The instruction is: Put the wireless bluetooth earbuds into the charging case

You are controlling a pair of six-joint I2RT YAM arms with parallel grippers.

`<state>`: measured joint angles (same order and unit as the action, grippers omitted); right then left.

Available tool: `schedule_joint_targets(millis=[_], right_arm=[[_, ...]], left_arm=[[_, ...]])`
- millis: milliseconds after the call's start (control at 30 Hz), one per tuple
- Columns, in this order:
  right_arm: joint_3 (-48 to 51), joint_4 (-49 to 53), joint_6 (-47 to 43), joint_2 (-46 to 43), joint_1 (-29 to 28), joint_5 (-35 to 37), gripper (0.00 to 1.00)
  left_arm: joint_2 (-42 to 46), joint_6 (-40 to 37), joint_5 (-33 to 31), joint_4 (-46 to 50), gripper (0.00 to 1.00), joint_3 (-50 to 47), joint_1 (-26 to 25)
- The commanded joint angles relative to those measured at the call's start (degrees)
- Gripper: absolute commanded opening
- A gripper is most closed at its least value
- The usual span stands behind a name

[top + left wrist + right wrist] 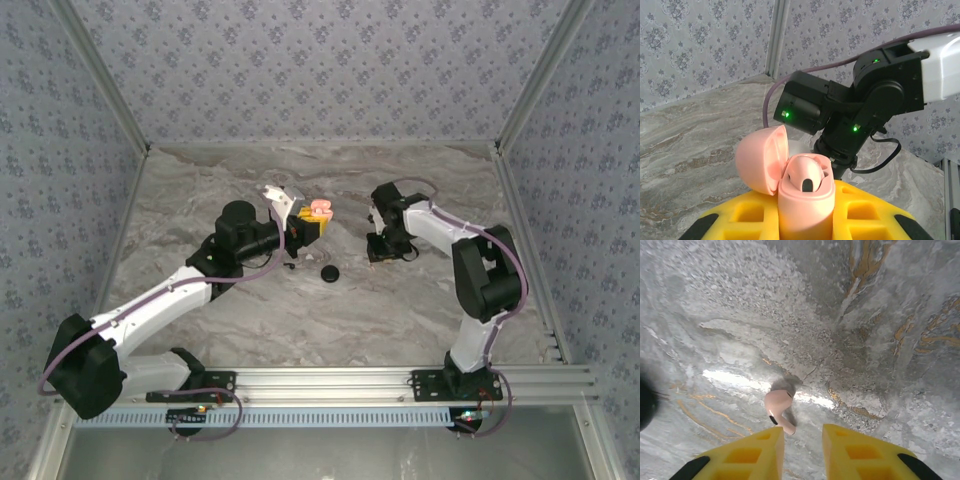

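Right wrist view: my right hand (pixel 803 434) is hovering spread over the bench (pixel 880 315), earbud (pixel 779 407) lying just ahead of its left finger, stem pointing back. Well left, my left hand (pixel 802 215) is pinching the open case (pixel 807 197).

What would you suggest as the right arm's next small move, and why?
Probably shift the right pincer sideways over the pink earbud and lower it: the earbud lies on the table just beyond one fingertip, off the gap's centre, and the jaws stand apart, empty. The pink charging case has its lid open.
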<state>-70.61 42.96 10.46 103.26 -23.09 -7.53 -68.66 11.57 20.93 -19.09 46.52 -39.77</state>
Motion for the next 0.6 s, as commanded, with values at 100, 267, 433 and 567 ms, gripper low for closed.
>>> schedule_joint_targets(millis=[100, 267, 433, 567], right_arm=[[-2.45, 1.69, -4.15, 1.59, -1.16, -3.26, 0.39], [-3.76, 2.05, -5.49, 4.39, -2.66, -0.69, 0.42], [-4.47, 2.09, -5.98, 6.12, -3.36, 2.77, 0.42], [-4.98, 2.16, -5.98, 7.1, -3.96, 4.33, 0.42]], left_arm=[[1.26, 0.02, -0.29, -1.29, 0.08, -0.36, -0.37], [1.47, -0.03, -0.45, -1.1, 0.08, -0.21, -0.38], [1.68, -0.18, -0.46, -0.69, 0.08, -0.22, -0.35], [1.84, -0.31, -0.6, -0.41, 0.08, -0.13, -0.36]])
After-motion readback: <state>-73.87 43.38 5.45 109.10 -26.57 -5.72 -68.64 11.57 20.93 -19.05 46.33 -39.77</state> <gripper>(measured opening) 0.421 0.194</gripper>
